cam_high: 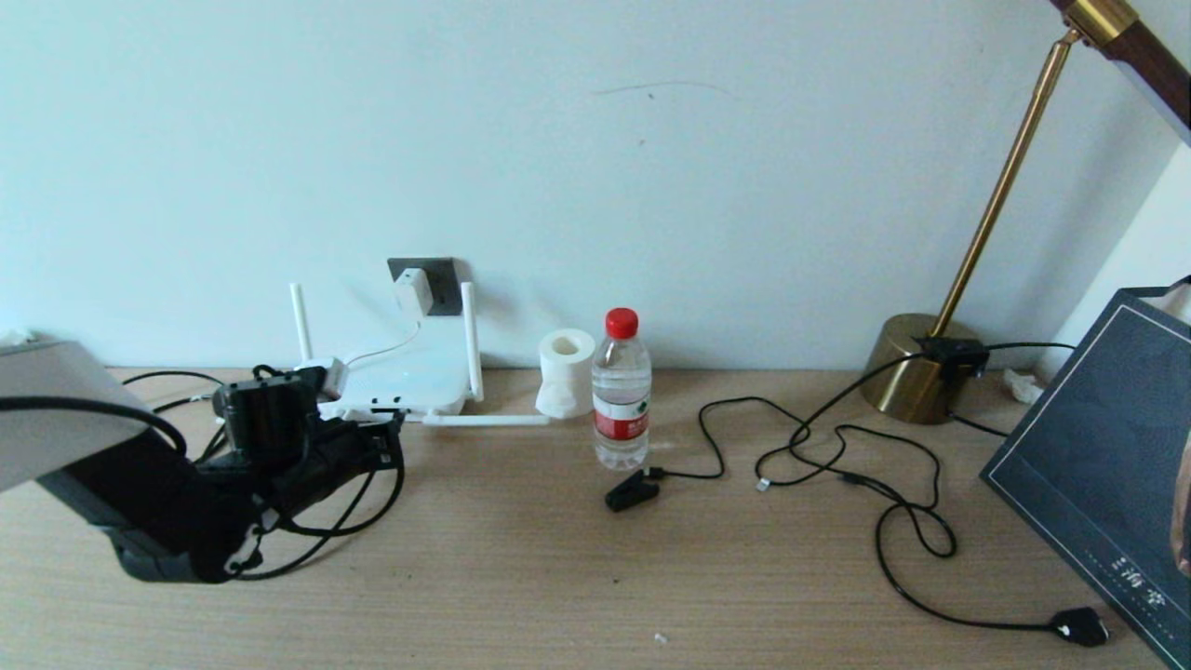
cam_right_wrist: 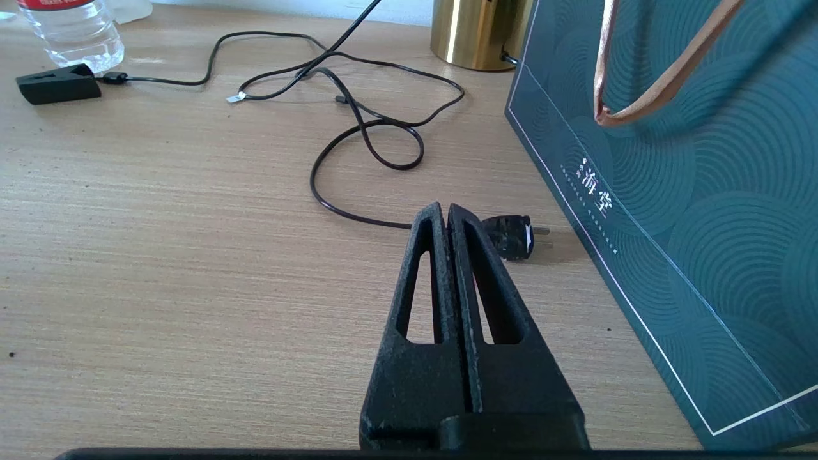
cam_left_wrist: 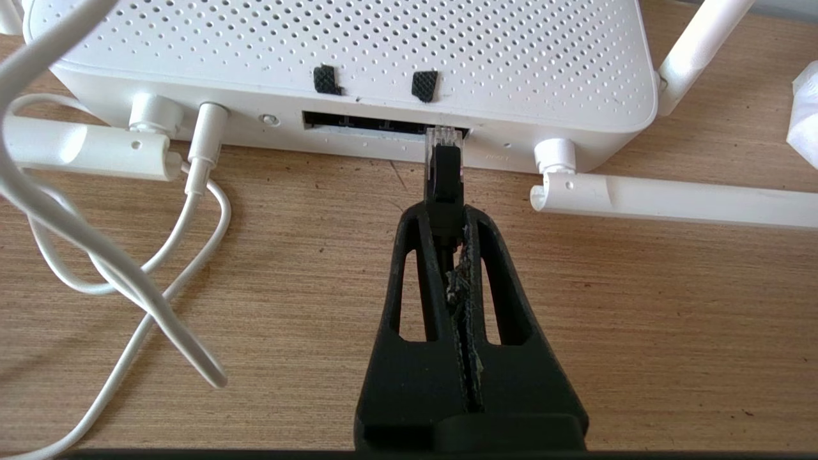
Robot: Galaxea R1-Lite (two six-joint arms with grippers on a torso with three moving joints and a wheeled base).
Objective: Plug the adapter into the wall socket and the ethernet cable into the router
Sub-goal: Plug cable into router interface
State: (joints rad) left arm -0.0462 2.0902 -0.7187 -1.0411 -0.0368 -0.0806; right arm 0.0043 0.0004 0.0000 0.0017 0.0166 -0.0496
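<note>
Head view: adapter [cam_high: 413, 290] already sits in the wall socket [cam_high: 430, 284] on the wall above the desk's back edge, its white cord [cam_high: 381, 349] dropping to the router [cam_high: 402, 383], which lies flat at the back-left of the desk [cam_high: 577, 577] just under the socket. So the power half looks done. Left gripper [cam_high: 386, 445] is low at the router's front edge; the right arm is out of this view. A water bottle [cam_high: 621, 391] and paper roll [cam_high: 565, 370] stand just right of the router, clear of the approach. Left wrist view: left gripper [cam_left_wrist: 445, 214] is clenched on the black boot of the ethernet cable [cam_left_wrist: 443, 172], held behind the clear tip so the tip stays free to enter. Tip is level at the mouth of the port slot [cam_left_wrist: 383, 121], right end; likely not fully seated yet, can't tell about a click. Needs a straight push, since any tilt would probably jam it on the slot lip. Right wrist view: right gripper [cam_right_wrist: 447, 214] is closed on nothing, parked over the desk's right side beside a dark gift bag [cam_right_wrist: 690, 211], with a black plug [cam_right_wrist: 511, 235] just past its tips.
</note>
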